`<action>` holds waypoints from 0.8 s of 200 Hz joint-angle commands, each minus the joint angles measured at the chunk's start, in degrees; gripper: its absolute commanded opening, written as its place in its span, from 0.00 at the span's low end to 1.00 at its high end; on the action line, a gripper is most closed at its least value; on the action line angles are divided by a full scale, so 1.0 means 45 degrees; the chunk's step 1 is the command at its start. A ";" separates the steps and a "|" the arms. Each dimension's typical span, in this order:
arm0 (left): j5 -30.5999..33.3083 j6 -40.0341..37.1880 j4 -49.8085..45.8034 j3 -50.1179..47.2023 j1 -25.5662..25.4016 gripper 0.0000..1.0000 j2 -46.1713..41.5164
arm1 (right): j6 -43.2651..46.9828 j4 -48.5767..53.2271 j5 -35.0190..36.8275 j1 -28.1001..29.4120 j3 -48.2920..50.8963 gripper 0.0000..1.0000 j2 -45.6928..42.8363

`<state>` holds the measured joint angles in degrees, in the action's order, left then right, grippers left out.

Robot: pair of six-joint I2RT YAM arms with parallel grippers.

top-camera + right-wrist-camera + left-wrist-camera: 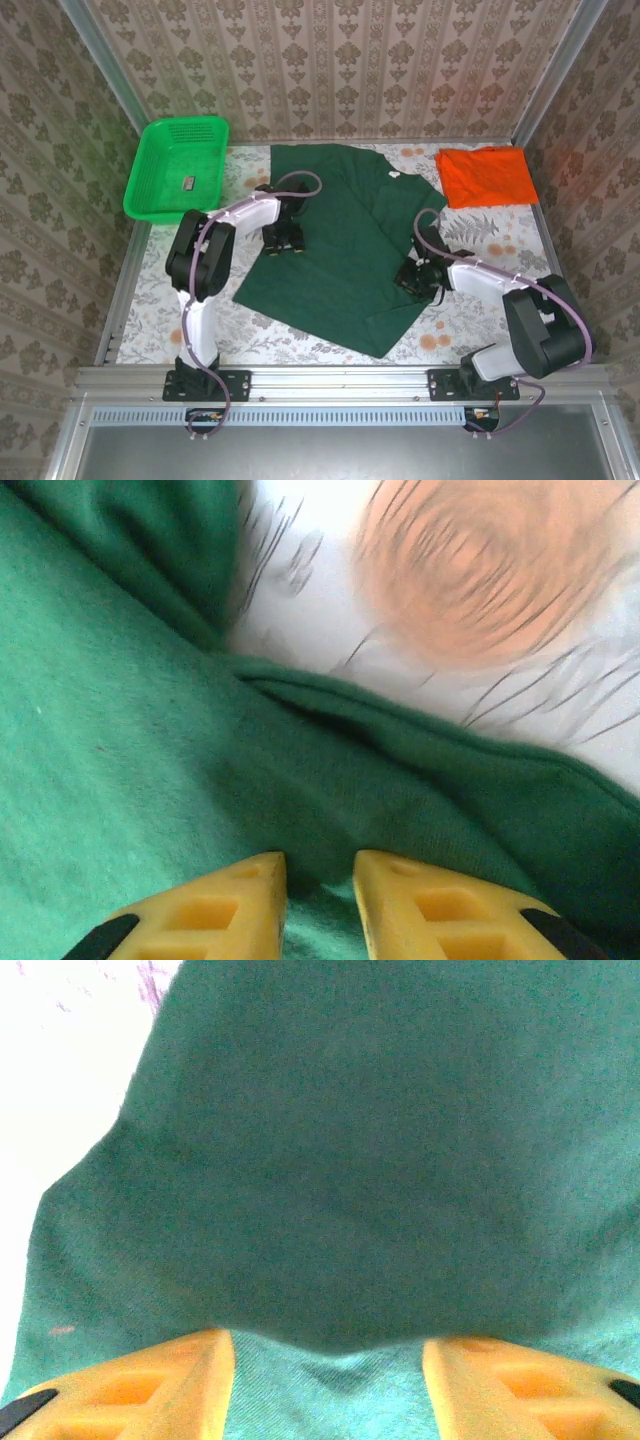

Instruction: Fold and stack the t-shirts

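Here's the desk (490,235), and the green t-shirt (340,240) lies spread across the middle of the frame. Its collar points to the top and one sleeve reaches out to the right. The orange t-shirt (487,176) sits folded in the upper right corner, near that sleeve. A green basket (175,165) rests at the upper left.

Both arms are down on the green t-shirt. The left fingers (283,240) press on its left half, just left of centre. The right fingers (420,275) are at its right edge, lower right of centre.

From the left wrist we see the left fingers (190,1380) standing wide apart at the bottom of the frame. The green t-shirt (380,1160) lies between and ahead of them, with a small crease in the gap and nothing pinched. Bare desk (60,1060) shows at the upper left.

From the right wrist, the right fingers (240,900) stand narrow, and the green t-shirt (150,740) runs into the slim gap. Whether they grip the cloth, we cannot tell. The hem cuts diagonally ahead of them, and beyond it the desk (330,610) shows an orange swirl at the upper right.
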<state>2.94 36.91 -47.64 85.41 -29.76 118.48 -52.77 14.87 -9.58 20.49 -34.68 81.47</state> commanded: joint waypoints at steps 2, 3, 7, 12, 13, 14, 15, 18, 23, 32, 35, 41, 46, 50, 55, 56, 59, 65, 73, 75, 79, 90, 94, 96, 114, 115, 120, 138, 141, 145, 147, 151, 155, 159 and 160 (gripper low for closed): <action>0.1182 -0.0875 -0.0330 0.0776 0.1027 0.54 0.1524 | -0.4007 -0.1650 -0.0577 0.1602 0.1268 0.31 0.0743; 0.1173 -0.0896 -0.0341 0.0820 0.1086 0.55 0.1543 | -0.4187 -0.1735 -0.0571 0.1708 0.1284 0.31 0.0772; 0.1163 -0.0990 -0.0384 0.1149 0.1237 0.54 0.1698 | -0.4758 -0.2123 -0.0488 0.2061 0.1345 0.31 0.0936; 0.1177 -0.1089 -0.0423 0.1493 0.1369 0.55 0.1897 | -0.5297 -0.2682 -0.0390 0.2493 0.1348 0.32 0.1188; 0.1180 -0.1110 -0.0417 0.1560 0.1393 0.55 0.1935 | -0.5427 -0.2798 -0.0370 0.2573 0.1343 0.33 0.1239; 0.1172 -0.1130 -0.0423 0.1632 0.1415 0.55 0.1973 | -0.5551 -0.2886 -0.0351 0.2643 0.1331 0.33 0.1323; 0.1177 -0.1150 -0.0426 0.1707 0.1456 0.55 0.1993 | -0.5662 -0.2969 -0.0341 0.2746 0.1325 0.33 0.1375; 0.1175 -0.1192 -0.0449 0.1939 0.1525 0.55 0.2132 | -0.6069 -0.3292 -0.0286 0.2987 0.1293 0.35 0.1559; 0.1163 -0.1251 -0.0494 0.2326 0.1636 0.55 0.2353 | -0.6696 -0.3847 -0.0177 0.3401 0.1227 0.38 0.1919; 0.1137 -0.1414 -0.0705 0.3295 0.1811 0.55 0.2819 | -0.7789 -0.4940 0.0005 0.4050 0.1035 0.38 0.2650; 0.1135 -0.1481 -0.0777 0.3654 0.1850 0.55 0.2992 | -0.8095 -0.5214 0.0045 0.4254 0.0908 0.38 0.2905; 0.1085 -0.1636 -0.1005 0.4413 0.1903 0.56 0.3403 | -0.8520 -0.5726 0.0096 0.4576 0.0545 0.39 0.3401; 0.1035 -0.1732 -0.1261 0.5048 0.1939 0.56 0.3788 | -0.8762 -0.5997 0.0074 0.4801 0.0158 0.41 0.3798; 0.0990 -0.1813 -0.1506 0.5727 0.1945 0.57 0.4092 | -0.8872 -0.6187 0.0001 0.4950 -0.0192 0.43 0.4150; 0.0926 -0.1905 -0.1815 0.6476 0.1949 0.58 0.4486 | -0.8974 -0.6330 -0.0144 0.5125 -0.0636 0.46 0.4488; 0.0918 -0.1928 -0.1874 0.6629 0.1947 0.58 0.4567 | -0.8994 -0.6351 -0.0160 0.5149 -0.0713 0.46 0.4549; 0.0898 -0.1965 -0.2051 0.7083 0.1960 0.59 0.4795 | -0.9054 -0.6403 -0.0227 0.5251 -0.1005 0.47 0.4717; 0.0902 -0.2091 -0.2438 0.7914 0.1928 0.60 0.5197 | -0.9065 -0.6444 -0.0353 0.5435 -0.1528 0.50 0.4971; 0.0873 -0.2126 -0.2939 0.8948 0.1926 0.62 0.5656 | -0.8889 -0.6216 -0.0404 0.5620 -0.2153 0.54 0.5101; 0.0871 -0.2141 -0.3054 0.9160 0.1926 0.62 0.5740 | -0.8793 -0.6023 -0.0437 0.5636 -0.2253 0.55 0.5084; 0.0837 -0.2139 -0.3221 0.9559 0.1911 0.63 0.5830 | -0.8499 -0.5688 -0.0462 0.5632 -0.2552 0.56 0.4994; 0.0762 -0.2141 -0.3492 1.0171 0.1908 0.68 0.5839 | -0.7571 -0.4429 -0.0103 0.5529 -0.3088 0.60 0.4262; 0.0682 -0.2164 -0.3496 1.0244 0.1906 0.71 0.5723 | -0.7268 -0.3997 0.0209 0.5480 -0.3146 0.63 0.3838; 0.0623 -0.2175 -0.3486 1.0255 0.1906 0.72 0.5659 | -0.7167 -0.3810 0.0370 0.5455 -0.3157 0.64 0.3645; 0.0204 -0.2331 -0.3352 1.0195 0.1884 0.81 0.4838 | -0.6218 -0.2287 0.1584 0.4970 -0.3009 0.70 0.1862; 0.0166 -0.2346 -0.3346 1.0188 0.1875 0.82 0.4782 | -0.6171 -0.2200 0.1613 0.4915 -0.3013 0.70 0.1781; 0.0005 -0.2419 -0.3328 1.0181 0.1839 0.83 0.4526 | -0.5914 -0.1732 0.1727 0.4632 -0.3034 0.71 0.1344; -0.0573 -0.2558 -0.3432 0.9983 0.1741 0.86 0.3470 | -0.4848 -0.0130 0.2104 0.3220 -0.3056 0.70 0.0020; -0.0658 -0.2574 -0.3415 0.9878 0.1719 0.85 0.3295 | -0.4688 0.0146 0.2153 0.2881 -0.3073 0.70 -0.0163; -0.0809 -0.2549 -0.3391 0.9658 0.1711 0.83 0.2939 | -0.4389 0.0540 0.2220 0.2425 -0.3101 0.69 -0.0298; -0.0892 -0.2530 -0.3382 0.9533 0.1701 0.83 0.2766 | -0.4255 0.0722 0.2240 0.2206 -0.3126 0.69 -0.0308; -0.1042 -0.2503 -0.3335 0.9188 0.1692 0.82 0.2419 | -0.3964 0.1105 0.2297 0.1694 -0.3210 0.69 -0.0312; -0.1261 -0.2454 -0.3230 0.8770 0.1681 0.82 0.2031 | -0.3659 0.1450 0.2303 0.1169 -0.3313 0.69 -0.0693; -0.1432 -0.2389 -0.3113 0.8300 0.1657 0.82 0.1710 | -0.3330 0.1701 0.2281 0.0636 -0.3426 0.69 -0.0736; -0.1472 -0.2375 -0.3080 0.8156 0.1655 0.82 0.1558 | -0.3252 0.1747 0.2264 0.0453 -0.3446 0.69 -0.0739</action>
<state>1.76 26.87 -60.25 127.55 -21.74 138.19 -76.88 7.81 -3.97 32.80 -48.58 81.01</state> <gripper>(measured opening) 0.826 0.690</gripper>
